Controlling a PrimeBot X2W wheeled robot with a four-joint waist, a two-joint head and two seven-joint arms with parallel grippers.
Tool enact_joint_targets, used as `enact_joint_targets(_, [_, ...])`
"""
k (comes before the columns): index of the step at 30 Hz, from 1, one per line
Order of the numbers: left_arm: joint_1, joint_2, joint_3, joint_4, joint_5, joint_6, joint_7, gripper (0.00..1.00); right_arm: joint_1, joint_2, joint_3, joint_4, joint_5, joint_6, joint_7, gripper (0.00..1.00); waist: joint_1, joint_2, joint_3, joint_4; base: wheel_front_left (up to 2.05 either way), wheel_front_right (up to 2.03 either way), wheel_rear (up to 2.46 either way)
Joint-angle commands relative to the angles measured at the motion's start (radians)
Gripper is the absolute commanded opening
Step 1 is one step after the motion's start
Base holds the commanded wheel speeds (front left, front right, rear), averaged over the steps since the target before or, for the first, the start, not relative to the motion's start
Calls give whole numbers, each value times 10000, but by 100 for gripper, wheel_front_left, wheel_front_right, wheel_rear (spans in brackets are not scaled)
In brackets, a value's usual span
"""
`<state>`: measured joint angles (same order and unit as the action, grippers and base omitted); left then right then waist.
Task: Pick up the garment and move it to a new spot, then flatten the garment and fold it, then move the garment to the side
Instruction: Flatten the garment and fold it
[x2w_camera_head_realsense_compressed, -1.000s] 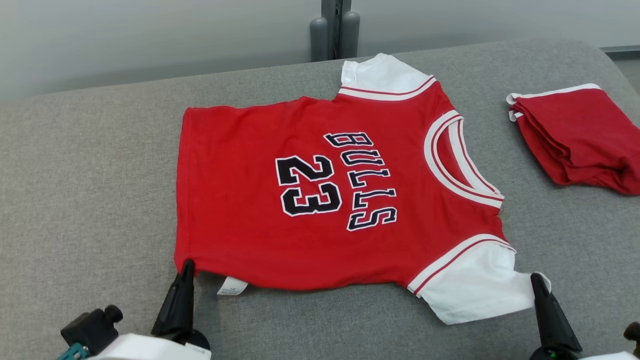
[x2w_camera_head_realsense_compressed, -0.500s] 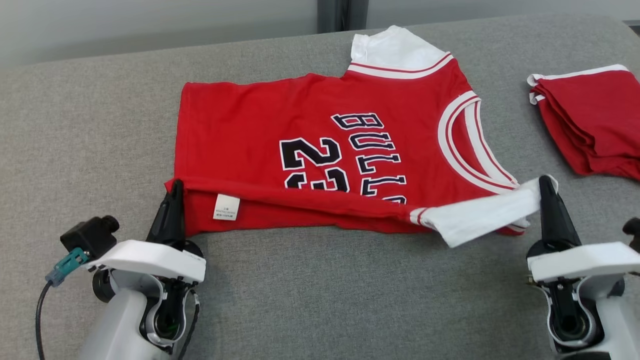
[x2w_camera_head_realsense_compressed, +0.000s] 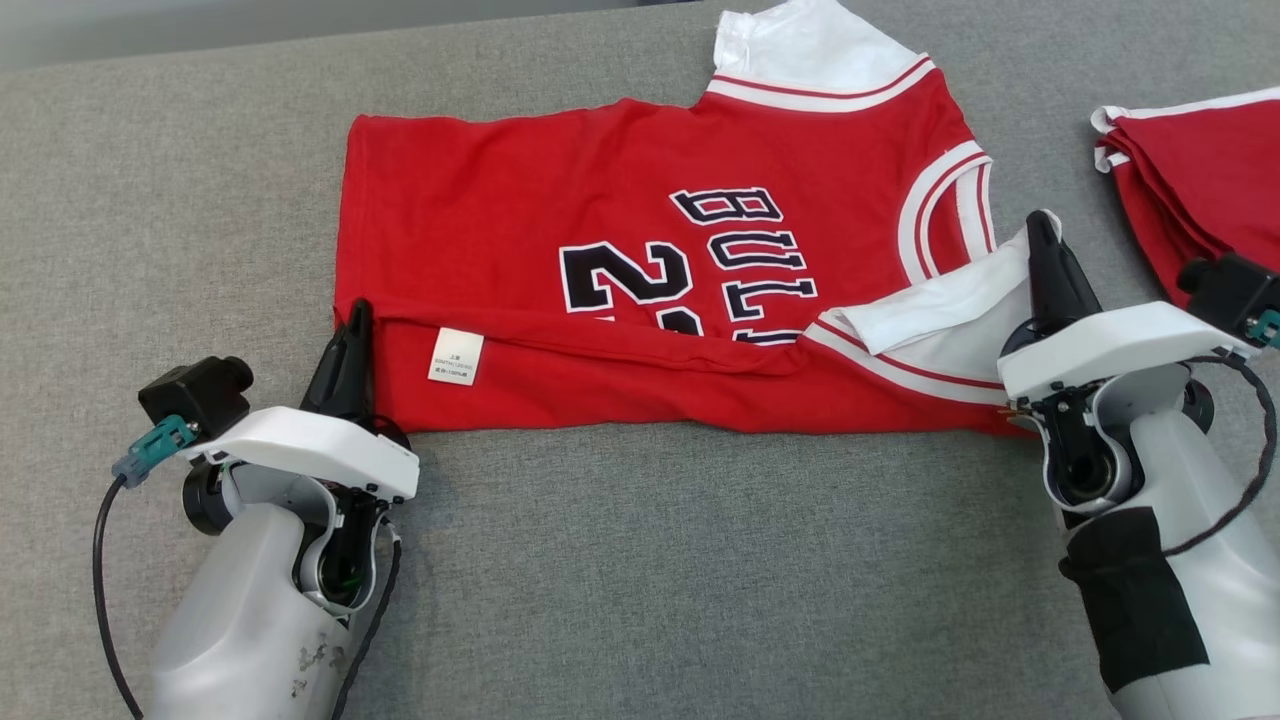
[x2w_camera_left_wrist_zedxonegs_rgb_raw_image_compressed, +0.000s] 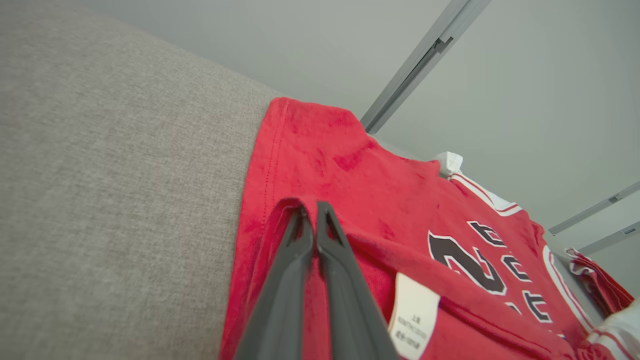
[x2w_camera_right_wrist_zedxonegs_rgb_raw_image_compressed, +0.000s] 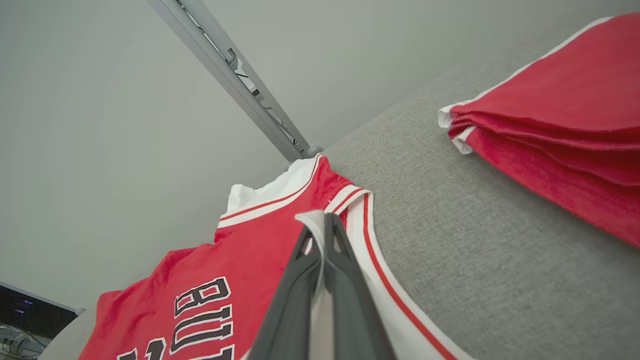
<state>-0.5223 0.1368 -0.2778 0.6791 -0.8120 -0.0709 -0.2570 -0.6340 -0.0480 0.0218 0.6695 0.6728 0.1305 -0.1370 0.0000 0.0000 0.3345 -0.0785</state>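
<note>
Jersey (x2w_camera_head_realsense_compressed: 600, 160) folded further, left gripper (x2w_camera_head_realsense_compressed: 355, 310) pinching hem (x2w_camera_head_realsense_compressed: 342, 220), right gripper (x2w_camera_head_realsense_compressed: 1035, 222) pinching sleeve (x2w_camera_head_realsense_compressed: 930, 305)

Head cam's up high, looking forward and down at the grey tabletop (x2w_camera_head_realsense_compressed: 640, 580), far enough back to fit nearly the whole jersey (x2w_camera_head_realsense_compressed: 520, 180). Left wrist cam sits low, right up against the cloth, looking along the left gripper (x2w_camera_left_wrist_zedxonegs_rgb_raw_image_compressed: 312, 207) toward the wall (x2w_camera_left_wrist_zedxonegs_rgb_raw_image_compressed: 300, 50). Right wrist cam does the same along the right gripper (x2w_camera_right_wrist_zedxonegs_rgb_raw_image_compressed: 324, 220) at the sleeve end. All three overlap on the jersey's printed front. Head and right wrist also share the folded red pile (x2w_camera_head_realsense_compressed: 1200, 170).
</note>
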Motion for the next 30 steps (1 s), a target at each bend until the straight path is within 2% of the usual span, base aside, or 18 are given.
enact_joint_targets(1, [-237, 0, -21, 148, 107, -73, -52, 0, -384, -49, 93, 397, -173, 4, -74, 0, 0, 0, 27, 32, 0, 0, 0])
enact_joint_targets(3, [-331, -52, -105, 286, 197, -108, -63, 0, -760, -58, 170, 883, -244, 4, -118, 0, 0, 0, 39, 60, 0, 0, 0])
enact_joint_targets(4, [-373, -73, -136, 315, 235, -132, -59, 22, -928, -58, 214, 1105, -309, 4, -176, 0, 0, 0, 40, 75, 0, 0, 0])
enact_joint_targets(5, [-408, -80, -166, 318, 285, -163, -66, 48, -1096, -52, 284, 1301, -379, 4, -225, 21, 0, 0, 39, 89, 0, 0, 0])
enact_joint_targets(6, [-427, -79, -189, 267, 384, -179, -73, 100, -1418, -55, 396, 1673, -446, 4, -272, 93, 0, 0, 32, 112, 0, 0, 0])
enact_joint_targets(7, [-427, -79, -189, 267, 384, -179, -73, 100, -1418, -55, 396, 1673, -446, 4, -272, 93, 0, 0, 32, 112, 0, 0, 0])
enact_joint_targets(8, [-410, -96, -177, 210, 403, -197, -75, 100, -1568, -52, 465, 1879, -504, 4, -270, 100, 0, 0, 26, 122, 0, 0, 0])
enact_joint_targets(15, [64, -154, -52, -601, 595, -246, -83, 100, -2576, -58, 587, 3264, -910, 4, -346, 100, 0, 0, -25, 333, 0, 0, 0])
enact_joint_targets(19, [558, -151, 55, -1272, 692, -189, -86, 100, -2980, -66, 662, 3653, -1093, 4, -577, 100, 0, 0, -94, 422, 0, 0, 0])
enact_joint_targets(24, [1397, 23, 92, -2029, 685, -14, 28, 100, -2999, -232, 1069, 3415, -1355, 4, -971, 100, 0, 0, -274, 370, 0, 0, 0])
enact_joint_targets(30, [2472, 406, -11, -2924, 559, 408, 836, 100, -2088, -733, 1619, 2300, -1612, 4, -1242, 100, 0, 0, -595, 264, 0, 0, 0])
